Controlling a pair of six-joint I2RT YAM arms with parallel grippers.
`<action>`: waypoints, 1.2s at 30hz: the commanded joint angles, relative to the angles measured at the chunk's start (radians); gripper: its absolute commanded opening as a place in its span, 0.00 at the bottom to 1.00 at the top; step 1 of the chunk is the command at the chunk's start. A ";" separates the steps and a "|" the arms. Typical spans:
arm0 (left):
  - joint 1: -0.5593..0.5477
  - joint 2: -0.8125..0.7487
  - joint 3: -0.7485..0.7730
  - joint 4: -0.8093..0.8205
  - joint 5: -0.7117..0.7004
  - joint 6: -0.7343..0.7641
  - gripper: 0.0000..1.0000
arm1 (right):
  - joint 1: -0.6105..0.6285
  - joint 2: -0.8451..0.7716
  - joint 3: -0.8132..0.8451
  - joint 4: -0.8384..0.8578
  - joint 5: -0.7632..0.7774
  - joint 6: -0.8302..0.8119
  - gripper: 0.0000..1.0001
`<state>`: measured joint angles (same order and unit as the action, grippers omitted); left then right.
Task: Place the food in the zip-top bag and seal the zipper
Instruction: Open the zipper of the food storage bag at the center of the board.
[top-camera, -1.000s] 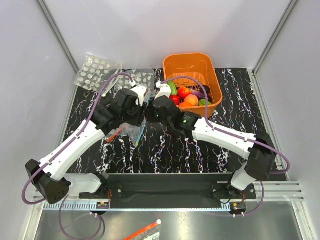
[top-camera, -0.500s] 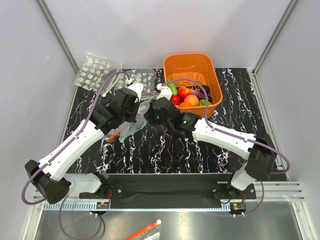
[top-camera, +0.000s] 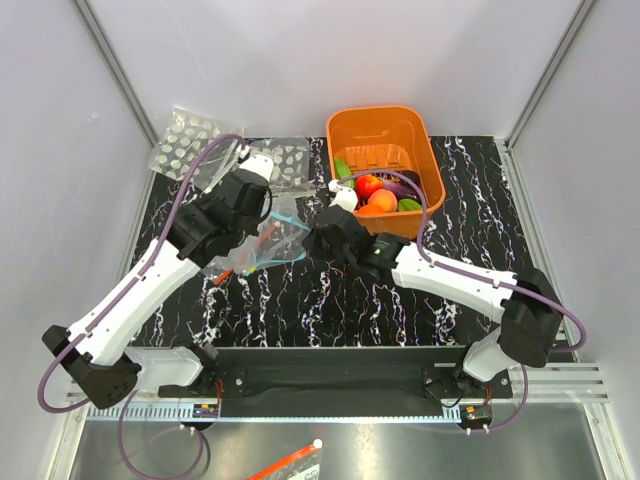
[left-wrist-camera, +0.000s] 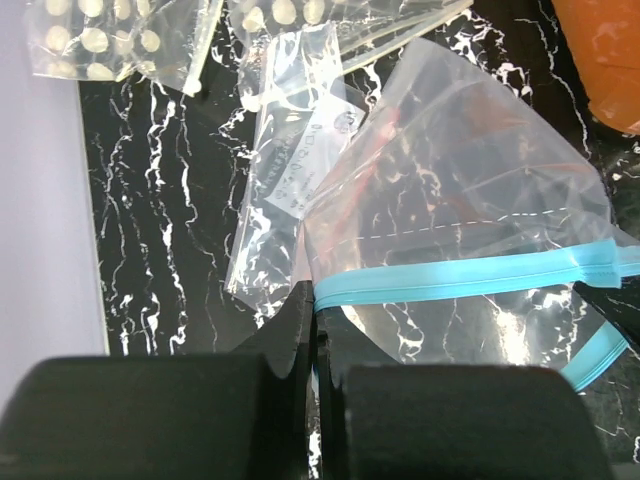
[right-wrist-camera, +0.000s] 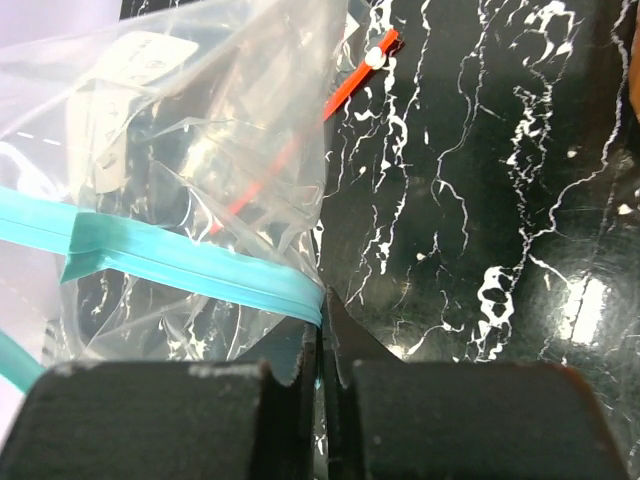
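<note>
The zip-top bag (top-camera: 283, 240) hangs clear and empty, stretched between both grippers over the black marbled table. My left gripper (left-wrist-camera: 315, 303) is shut on the left end of the teal zipper (left-wrist-camera: 460, 275). My right gripper (right-wrist-camera: 322, 305) is shut on the other end of the zipper (right-wrist-camera: 190, 262). In the top view the left gripper (top-camera: 265, 226) and the right gripper (top-camera: 312, 238) face each other across the bag. The bag's mouth is parted, with a second teal strip (left-wrist-camera: 598, 352) lower down. The food (top-camera: 377, 192) lies in the orange basket (top-camera: 380, 114).
Clear packets with white dots (top-camera: 190, 140) lie at the back left. A clear bag with a red strip (top-camera: 232, 271) lies under the held bag. Another red-strip bag (top-camera: 290, 460) lies in front of the arm bases. Grey walls enclose the table.
My left gripper closed on the zipper's end and drew back to the left. The right gripper shifted slightly right. The bag now spans wider between them.
</note>
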<state>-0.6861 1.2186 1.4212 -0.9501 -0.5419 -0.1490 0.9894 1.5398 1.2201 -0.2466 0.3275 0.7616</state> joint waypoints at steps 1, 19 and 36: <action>-0.007 -0.001 0.051 -0.019 -0.151 0.012 0.00 | -0.024 0.000 -0.024 0.000 -0.011 0.035 0.00; -0.038 0.084 -0.038 0.099 0.128 -0.010 0.00 | -0.060 0.091 -0.010 0.081 -0.091 -0.162 0.45; -0.035 0.134 -0.090 0.134 0.178 -0.048 0.00 | -0.075 0.132 0.047 0.116 -0.130 -0.167 0.00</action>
<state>-0.7242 1.3888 1.3437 -0.8661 -0.3855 -0.2249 0.9237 1.6867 1.2049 -0.1486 0.2146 0.5777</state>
